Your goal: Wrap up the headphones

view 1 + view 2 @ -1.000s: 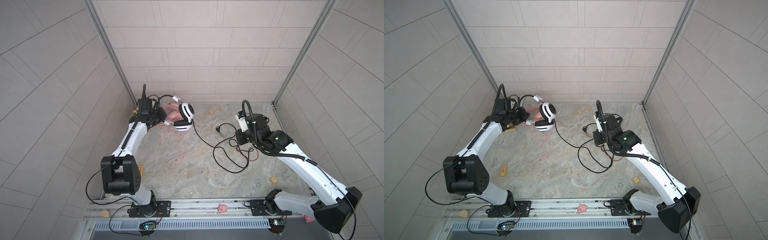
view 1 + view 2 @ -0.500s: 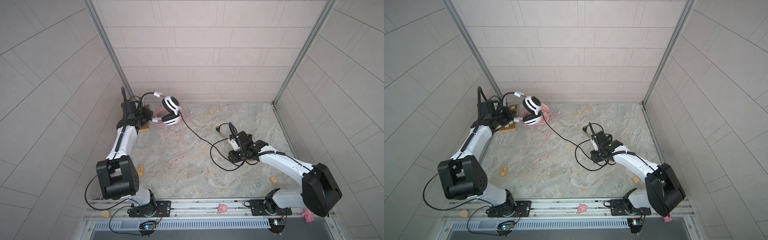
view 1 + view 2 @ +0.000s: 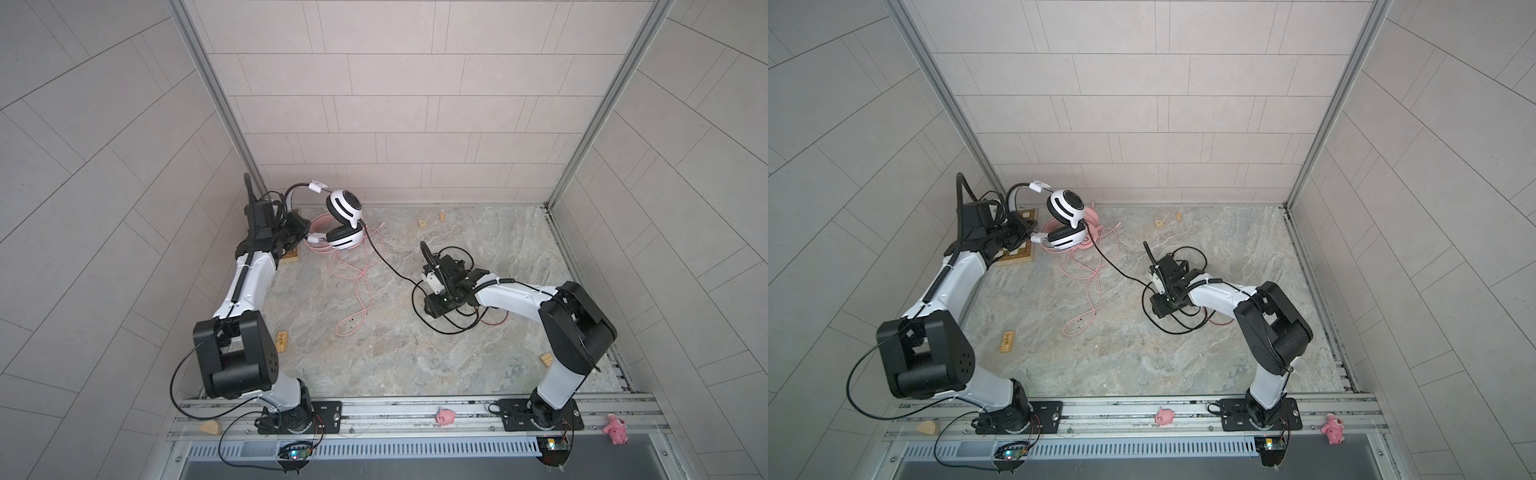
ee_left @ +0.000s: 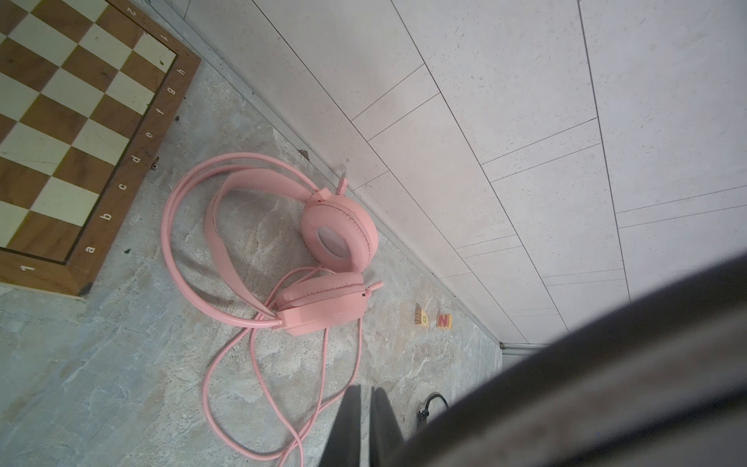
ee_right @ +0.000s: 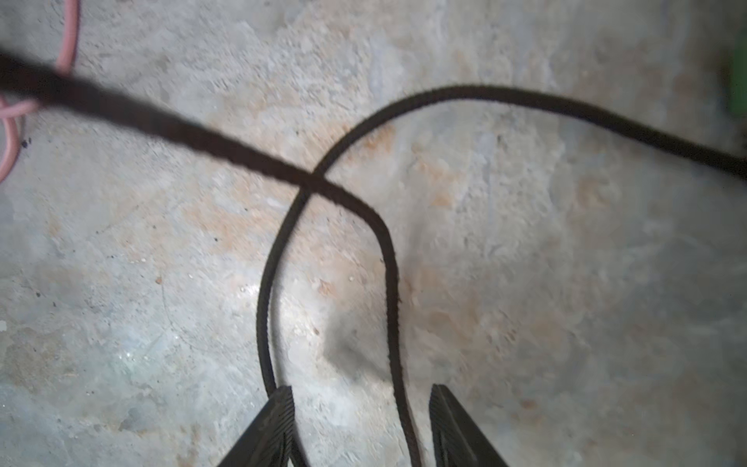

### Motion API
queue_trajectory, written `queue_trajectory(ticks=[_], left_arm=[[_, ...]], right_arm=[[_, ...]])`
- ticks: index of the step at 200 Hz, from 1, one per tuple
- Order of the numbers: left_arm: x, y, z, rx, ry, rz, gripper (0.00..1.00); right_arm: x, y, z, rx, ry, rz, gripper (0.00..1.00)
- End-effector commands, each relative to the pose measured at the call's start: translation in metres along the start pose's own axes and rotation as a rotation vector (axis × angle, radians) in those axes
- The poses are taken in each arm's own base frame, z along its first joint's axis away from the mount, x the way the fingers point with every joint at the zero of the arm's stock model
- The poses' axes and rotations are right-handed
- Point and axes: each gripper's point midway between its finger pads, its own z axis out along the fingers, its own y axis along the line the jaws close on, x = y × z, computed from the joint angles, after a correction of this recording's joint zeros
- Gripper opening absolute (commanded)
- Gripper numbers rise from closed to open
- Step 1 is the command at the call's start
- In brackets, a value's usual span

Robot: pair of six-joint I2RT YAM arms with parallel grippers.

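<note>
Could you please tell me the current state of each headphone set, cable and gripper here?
white headphones: held up off the table.
black cable: unwrapped, trailing down to loose loops on the table.
pink headphones: lying on the table, untouched.
pink cable: unwrapped, sprawled loose.
left gripper: shut on the white headphones.
right gripper: open, one black cable strand between its jaws.

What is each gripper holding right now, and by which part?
Left gripper is shut on the white headphones, apparently at the headband. Right gripper is open, straddling the black cable, gripping nothing.
</note>
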Motion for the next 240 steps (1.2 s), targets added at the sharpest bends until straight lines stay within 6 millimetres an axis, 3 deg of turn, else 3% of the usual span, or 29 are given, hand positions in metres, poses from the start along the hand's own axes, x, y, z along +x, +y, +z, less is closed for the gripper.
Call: queue_trajectory(ticks=[1, 38, 71, 82, 100, 116, 147, 181, 213, 240], left_arm=[[-0.010, -0.026, -0.010, 0.089, -0.038, 0.012, 0.00], [-0.009, -0.026, -0.009, 0.093, -0.032, 0.006, 0.00], [-0.009, -0.026, -0.008, 0.098, -0.028, 0.003, 0.00], [-0.008, -0.025, -0.007, 0.096, -0.025, 0.000, 0.00], [-0.009, -0.024, -0.006, 0.095, -0.025, -0.001, 0.00], [-0.008, -0.023, -0.005, 0.094, -0.023, -0.003, 0.00], [-0.008, -0.021, -0.005, 0.085, -0.027, -0.009, 0.00], [-0.003, -0.012, -0.004, 0.036, -0.028, -0.009, 0.00], [0.009, -0.017, 0.000, -0.005, 0.004, 0.063, 0.00], [0.024, -0.029, -0.001, -0.052, 0.030, 0.171, 0.00]], right_arm=[[-0.030, -0.002, -0.003, 0.029, -0.091, -0.029, 0.56], [-0.047, -0.001, 0.017, 0.019, -0.134, -0.040, 0.56], [-0.046, 0.004, 0.038, -0.025, -0.145, -0.029, 0.52], [-0.045, 0.005, 0.044, -0.036, -0.139, -0.022, 0.41], [-0.039, 0.003, 0.044, -0.030, -0.134, -0.016, 0.15], [-0.034, 0.000, 0.037, -0.014, -0.133, -0.022, 0.07], [-0.017, -0.007, 0.008, 0.037, -0.120, -0.032, 0.03], [-0.001, -0.009, -0.042, 0.090, -0.071, -0.067, 0.02], [0.013, -0.005, -0.104, 0.230, -0.019, -0.209, 0.01], [0.001, 0.007, -0.163, 0.263, -0.087, -0.259, 0.01]])
